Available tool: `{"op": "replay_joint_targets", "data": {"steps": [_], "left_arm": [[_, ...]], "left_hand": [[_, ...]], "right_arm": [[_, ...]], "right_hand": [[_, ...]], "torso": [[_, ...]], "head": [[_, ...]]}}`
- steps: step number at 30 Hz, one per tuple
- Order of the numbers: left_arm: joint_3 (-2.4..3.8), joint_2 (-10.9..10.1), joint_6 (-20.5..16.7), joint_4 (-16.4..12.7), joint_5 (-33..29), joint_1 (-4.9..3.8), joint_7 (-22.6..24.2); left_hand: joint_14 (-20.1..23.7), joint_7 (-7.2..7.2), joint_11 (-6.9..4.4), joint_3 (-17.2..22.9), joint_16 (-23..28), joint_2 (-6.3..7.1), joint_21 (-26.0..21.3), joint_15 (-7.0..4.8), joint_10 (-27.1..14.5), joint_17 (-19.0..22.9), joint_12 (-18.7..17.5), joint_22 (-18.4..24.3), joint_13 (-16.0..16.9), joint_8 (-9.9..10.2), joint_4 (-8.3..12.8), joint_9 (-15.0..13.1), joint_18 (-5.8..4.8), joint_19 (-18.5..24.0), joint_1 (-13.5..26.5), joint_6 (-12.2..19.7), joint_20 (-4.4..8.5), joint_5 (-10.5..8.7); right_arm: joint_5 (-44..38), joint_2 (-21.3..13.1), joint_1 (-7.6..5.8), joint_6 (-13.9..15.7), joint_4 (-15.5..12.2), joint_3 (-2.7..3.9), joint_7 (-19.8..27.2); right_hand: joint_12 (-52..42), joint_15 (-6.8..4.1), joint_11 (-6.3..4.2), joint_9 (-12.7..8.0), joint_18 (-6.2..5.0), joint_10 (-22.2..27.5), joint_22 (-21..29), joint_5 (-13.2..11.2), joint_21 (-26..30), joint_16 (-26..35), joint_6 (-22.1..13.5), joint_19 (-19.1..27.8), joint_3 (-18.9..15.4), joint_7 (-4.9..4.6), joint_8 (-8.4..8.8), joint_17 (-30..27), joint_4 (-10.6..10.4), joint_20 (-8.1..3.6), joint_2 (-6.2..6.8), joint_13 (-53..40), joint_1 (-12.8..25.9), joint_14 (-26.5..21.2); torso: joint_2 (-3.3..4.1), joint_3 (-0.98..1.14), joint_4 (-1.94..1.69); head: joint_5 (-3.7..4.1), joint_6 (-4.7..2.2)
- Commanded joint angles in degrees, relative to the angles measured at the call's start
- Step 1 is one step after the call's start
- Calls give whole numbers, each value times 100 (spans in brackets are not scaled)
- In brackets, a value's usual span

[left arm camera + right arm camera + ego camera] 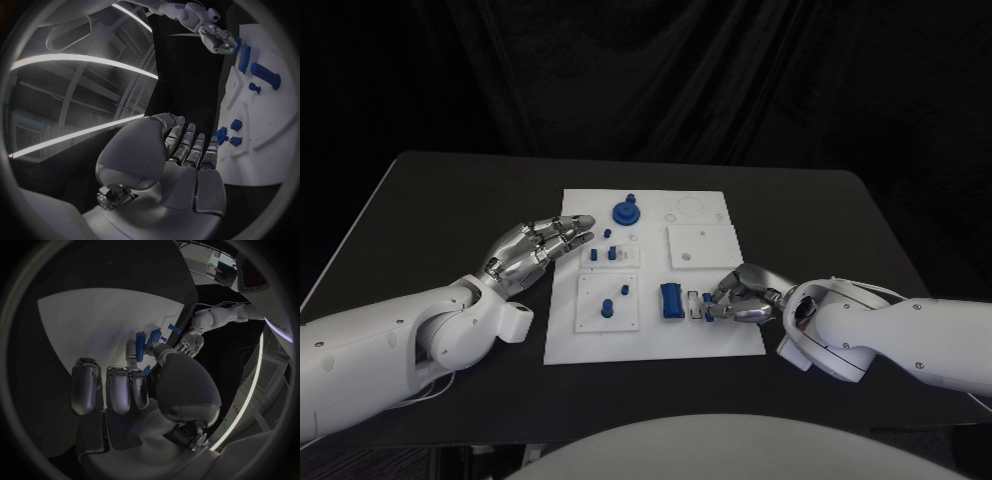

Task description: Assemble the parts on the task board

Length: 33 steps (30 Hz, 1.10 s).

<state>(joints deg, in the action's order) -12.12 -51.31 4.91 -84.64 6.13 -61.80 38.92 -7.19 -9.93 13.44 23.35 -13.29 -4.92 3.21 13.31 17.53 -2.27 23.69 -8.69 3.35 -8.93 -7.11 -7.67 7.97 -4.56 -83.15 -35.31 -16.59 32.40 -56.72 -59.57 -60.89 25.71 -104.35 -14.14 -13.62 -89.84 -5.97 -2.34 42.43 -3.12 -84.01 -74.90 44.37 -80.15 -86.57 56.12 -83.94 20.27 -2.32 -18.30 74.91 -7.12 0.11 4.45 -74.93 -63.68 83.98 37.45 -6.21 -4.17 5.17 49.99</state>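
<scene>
A picking step appears to be in hand: near the task board's front edge, a small blue part seems to be pinched in the right hand, beside a larger blue piece. Seating would be required next. The left hand is held spread and unladen at the board's left edge.

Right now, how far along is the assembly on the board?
Partly done. A blue gear-like part and small blue pegs already stand on the task board. The right hand has its fingers at a blue part on the board. The left hand hovers open. A blue cylinder lies on the board.
</scene>
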Motion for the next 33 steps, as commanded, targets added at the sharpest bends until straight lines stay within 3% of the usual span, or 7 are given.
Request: {"op": "replay_joint_targets", "data": {"steps": [1, 13, 29, 33], "left_arm": [[3, 19, 92, 1, -20, 9, 291], [3, 46, 135, 31, -20, 18, 260], [3, 56, 172, 39, -20, 31, 225], [3, 58, 181, 36, -20, 33, 216]], "left_hand": [[-34, -276, 31, 43, -29, -23, 20, 24, 15, -5, 28, 3, 9, -27, 2, -5, -81, -40, 27, -22, -6, -6], [-31, -282, 36, 48, -26, -26, 19, 28, 18, -4, 31, 8, 9, -25, -3, -5, -87, -38, 33, -20, -5, -15], [-32, -285, 39, 50, -29, -29, 18, 31, 24, -4, 37, 9, 10, -26, -8, -5, -90, -38, 37, -20, -5, -21], [-33, -286, 42, 51, -31, -30, 18, 33, 24, -5, 37, 10, 10, -26, -11, -5, -92, -38, 40, -20, -5, -27]], "right_arm": [[221, 26, 1, 64, 44, 1, 117], [-468, 195, 2, -140, 230, 0, -91], [-566, 296, 2, -47, 289, 0, -88], [-568, 313, 2, -48, 300, 1, -111]], "right_hand": [[-16, 48, 53, -9, 63, -599, -1180, -64, -5, -15, -37, -304, 176, -19, 25, 624, 165, 51, -8, -1507, 53, 452], [-16, 63, 65, -93, 58, -599, -1174, -705, -1, -11, -57, -291, 42, -25, 54, 601, 123, 73, -76, -1507, 236, 443], [-16, 57, 57, -102, 56, -599, -1172, -802, 2, -10, -12, -288, 40, -15, 29, 595, 116, 71, -136, -1507, 244, 442], [-16, 52, 50, -123, 53, -599, -1167, -1253, 12, -3, 3, -281, -40, -6, 14, 573, 31, 68, -179, -1507, 348, 437]], "torso": [[1, -5, 6], [-2, -8, 11], [-6, -3, 8], [1, -2, 10]], "head": [[3, 1], [-2, 1], [-9, 1], [-21, 1]]}}
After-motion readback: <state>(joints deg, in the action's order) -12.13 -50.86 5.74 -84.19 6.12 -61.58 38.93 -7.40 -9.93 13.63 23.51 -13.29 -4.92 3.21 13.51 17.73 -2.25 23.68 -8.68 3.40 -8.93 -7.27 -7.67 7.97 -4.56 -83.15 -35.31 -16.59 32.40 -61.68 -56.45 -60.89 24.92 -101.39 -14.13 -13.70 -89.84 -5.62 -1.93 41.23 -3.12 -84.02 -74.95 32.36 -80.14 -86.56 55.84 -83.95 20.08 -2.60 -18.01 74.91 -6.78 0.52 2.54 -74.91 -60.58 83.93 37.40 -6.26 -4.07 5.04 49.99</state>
